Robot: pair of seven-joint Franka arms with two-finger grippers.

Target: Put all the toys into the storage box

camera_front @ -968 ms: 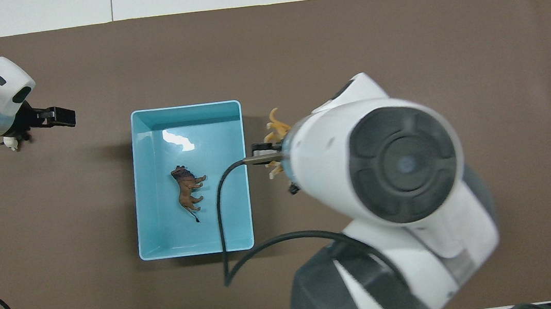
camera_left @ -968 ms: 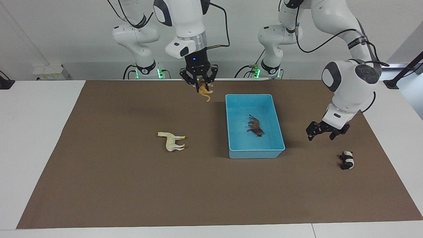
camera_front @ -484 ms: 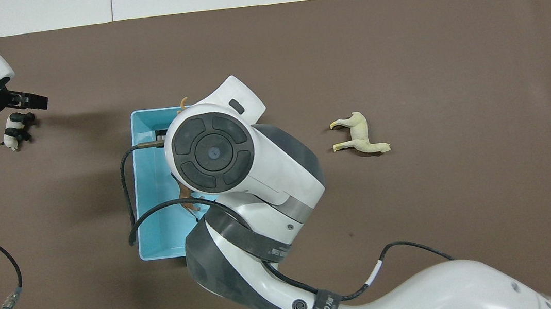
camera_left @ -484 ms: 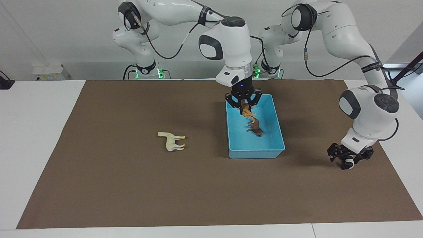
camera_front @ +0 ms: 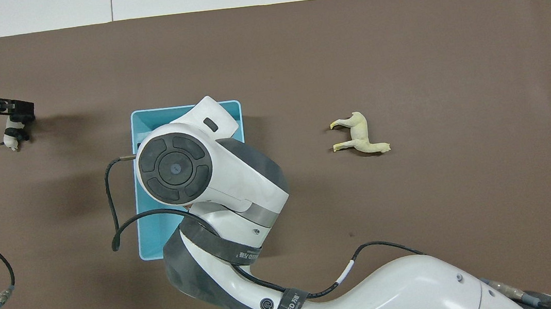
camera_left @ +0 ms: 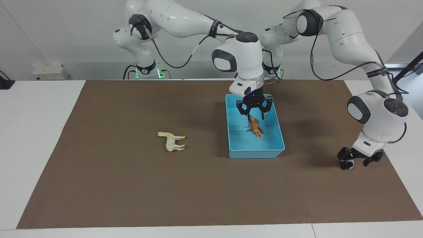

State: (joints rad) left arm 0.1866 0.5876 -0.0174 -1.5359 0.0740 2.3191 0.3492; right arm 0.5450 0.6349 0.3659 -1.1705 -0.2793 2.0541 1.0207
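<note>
Facing view: right gripper (camera_left: 254,115) parted over storage box (camera_left: 277,145), tiger (camera_left: 255,127) below (loose). Left gripper (camera_left: 358,158) wide above panda (camera_front: 14,136).

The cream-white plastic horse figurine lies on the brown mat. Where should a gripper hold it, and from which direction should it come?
Grip the cream-white plastic horse figurine across its trunk, coming straight down from above. It lies flat on its side on the brown mat, legs pointing toward the storage box, so the trunk is the thickest part. One finger should go at its back and one at its belly, between the leg pairs.
</note>
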